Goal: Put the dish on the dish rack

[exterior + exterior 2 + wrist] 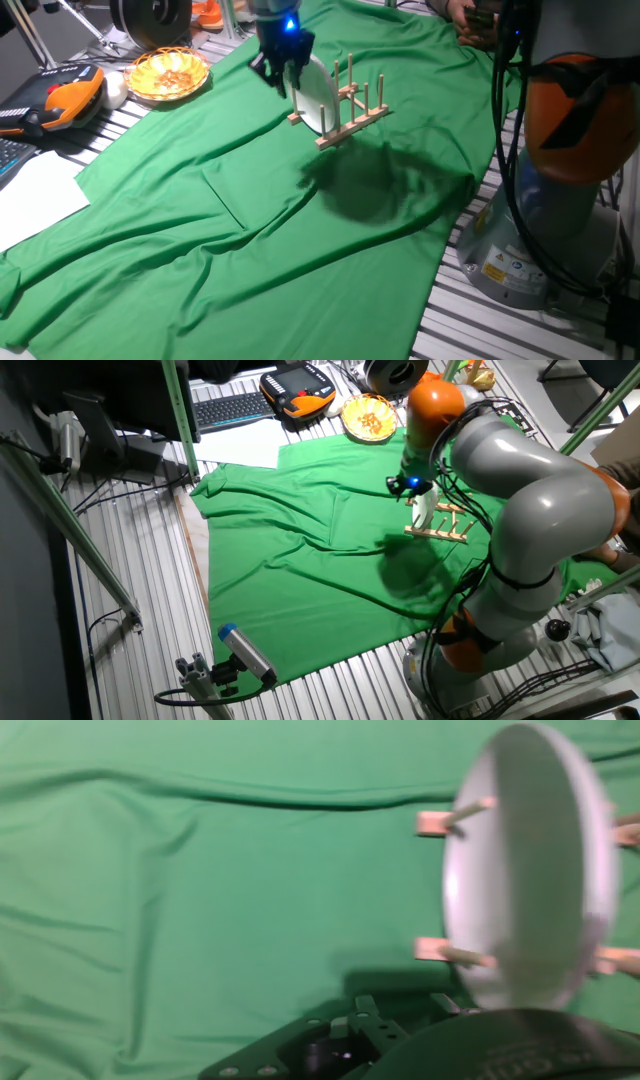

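White dish (316,97) stands on edge in the wooden dish rack (352,110), upper centre. Gripper (281,68) hovers at its upper-left rim; grip unclear. Open green cloth (250,230) fills the lower frame.

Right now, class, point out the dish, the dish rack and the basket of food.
dish (314,98): one fixed view, on its white face.
dish rack (362,112): one fixed view, on a wooden base rail.
basket of food (168,74): one fixed view, on its woven rim.
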Tool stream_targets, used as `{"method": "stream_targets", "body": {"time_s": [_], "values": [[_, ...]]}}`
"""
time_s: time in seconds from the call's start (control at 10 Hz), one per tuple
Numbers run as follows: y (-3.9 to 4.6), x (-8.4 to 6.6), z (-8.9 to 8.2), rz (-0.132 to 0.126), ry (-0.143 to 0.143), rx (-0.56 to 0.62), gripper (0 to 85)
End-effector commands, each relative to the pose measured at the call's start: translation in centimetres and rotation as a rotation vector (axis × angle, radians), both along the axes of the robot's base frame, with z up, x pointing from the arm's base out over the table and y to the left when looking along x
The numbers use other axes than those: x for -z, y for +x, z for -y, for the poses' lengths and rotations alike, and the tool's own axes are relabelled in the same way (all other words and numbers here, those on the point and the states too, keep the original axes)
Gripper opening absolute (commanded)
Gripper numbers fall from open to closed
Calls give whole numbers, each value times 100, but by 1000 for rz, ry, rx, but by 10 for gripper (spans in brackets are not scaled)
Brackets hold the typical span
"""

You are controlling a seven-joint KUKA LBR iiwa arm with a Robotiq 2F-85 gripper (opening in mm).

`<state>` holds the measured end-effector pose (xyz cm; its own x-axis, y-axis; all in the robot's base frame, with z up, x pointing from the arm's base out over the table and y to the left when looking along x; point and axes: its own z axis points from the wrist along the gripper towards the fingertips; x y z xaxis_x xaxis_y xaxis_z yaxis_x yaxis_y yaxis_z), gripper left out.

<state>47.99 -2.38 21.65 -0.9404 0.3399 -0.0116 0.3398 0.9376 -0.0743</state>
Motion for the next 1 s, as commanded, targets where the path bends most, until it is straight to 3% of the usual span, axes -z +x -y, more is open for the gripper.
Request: {"method": "stream_targets", "body": {"time_s": [0.0, 0.1, 0.2, 0.3, 0.4, 0.5, 0.6, 0.7, 0.9], "values": [[38, 40, -15, -4, 8, -12, 340], [78, 86, -19, -7, 21, -31, 340], [119, 146, -25, -16, 9, -45, 340], [154, 220, -43, -30, 17, -52, 170], [172, 348, -79, -24, 40, -44, 170], [189, 439, -98, -18, 39, -39, 170], [205, 480, -99, -28, 49, -36, 170], [190, 479, -106, -34, 62, -27, 170], [109, 461, -138, -46, 60, -12, 170]]}}
